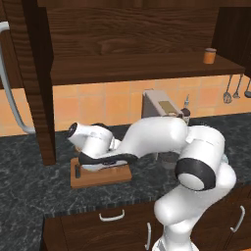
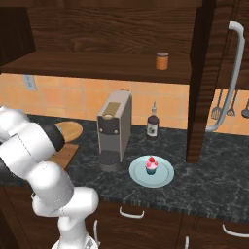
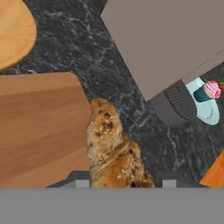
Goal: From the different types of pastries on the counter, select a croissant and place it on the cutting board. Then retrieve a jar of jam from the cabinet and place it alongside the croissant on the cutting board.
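A seeded golden croissant (image 3: 113, 148) sits between my fingertips in the hand view, and my gripper (image 3: 124, 183) is shut on it. It hangs beside the right edge of the wooden cutting board (image 3: 39, 127), with dark counter below. From the left base view my arm bends low over the cutting board (image 1: 78, 182) and hides the fingers. An orange jar of jam (image 1: 210, 56) stands on the open cabinet shelf, at the shelf's right end (image 2: 162, 61). The board (image 2: 67, 153) peeks out behind my arm.
A grey coffee machine (image 2: 114, 131) stands right of the board, with a dark bottle (image 2: 153, 124) beside it. A pink cupcake (image 2: 151, 166) sits on a pale plate (image 2: 165, 177). A round wooden board (image 2: 68, 130) lies behind. The cabinet doors (image 1: 39, 83) stand open. Utensils (image 1: 228, 93) hang on the wall.
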Controlling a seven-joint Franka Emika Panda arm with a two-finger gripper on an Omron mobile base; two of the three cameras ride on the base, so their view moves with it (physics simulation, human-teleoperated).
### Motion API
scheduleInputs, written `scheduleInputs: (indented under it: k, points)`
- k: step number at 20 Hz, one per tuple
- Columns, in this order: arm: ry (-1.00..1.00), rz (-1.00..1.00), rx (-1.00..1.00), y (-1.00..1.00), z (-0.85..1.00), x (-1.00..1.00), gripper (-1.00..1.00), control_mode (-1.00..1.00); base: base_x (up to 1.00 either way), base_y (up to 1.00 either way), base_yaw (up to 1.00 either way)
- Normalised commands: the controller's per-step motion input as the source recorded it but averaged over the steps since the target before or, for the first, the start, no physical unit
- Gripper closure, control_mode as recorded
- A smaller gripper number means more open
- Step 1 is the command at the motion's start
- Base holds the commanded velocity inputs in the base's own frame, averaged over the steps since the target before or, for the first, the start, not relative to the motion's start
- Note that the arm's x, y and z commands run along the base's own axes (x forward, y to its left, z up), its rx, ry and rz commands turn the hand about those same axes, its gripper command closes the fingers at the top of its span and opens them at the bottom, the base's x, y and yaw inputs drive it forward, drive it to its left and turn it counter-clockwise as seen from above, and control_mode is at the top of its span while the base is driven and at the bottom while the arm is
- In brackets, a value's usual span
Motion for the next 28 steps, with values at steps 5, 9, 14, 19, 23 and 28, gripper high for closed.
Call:
scheduleInputs:
  k: [5,9,14,19,23,28]
  points:
    - [-0.35,0.00,0.00,-0.01,0.73,-0.49,1.00,-1.00,0.00,0.00,0.00]
    - [-0.07,0.02,0.25,-0.11,1.00,-0.25,1.00,-1.00,0.00,0.00,0.00]
    - [0.18,0.38,0.47,-0.41,0.55,-0.02,1.00,-1.00,0.00,0.00,0.00]
    - [0.08,0.63,0.26,-0.08,-0.50,0.40,1.00,-1.00,0.00,0.00,0.00]
    - [0.00,0.53,0.03,0.03,-0.88,0.46,1.00,-1.00,0.00,0.00,0.00]
    - [0.24,0.11,-0.04,0.63,-0.07,0.96,1.00,-1.00,0.00,0.00,0.00]
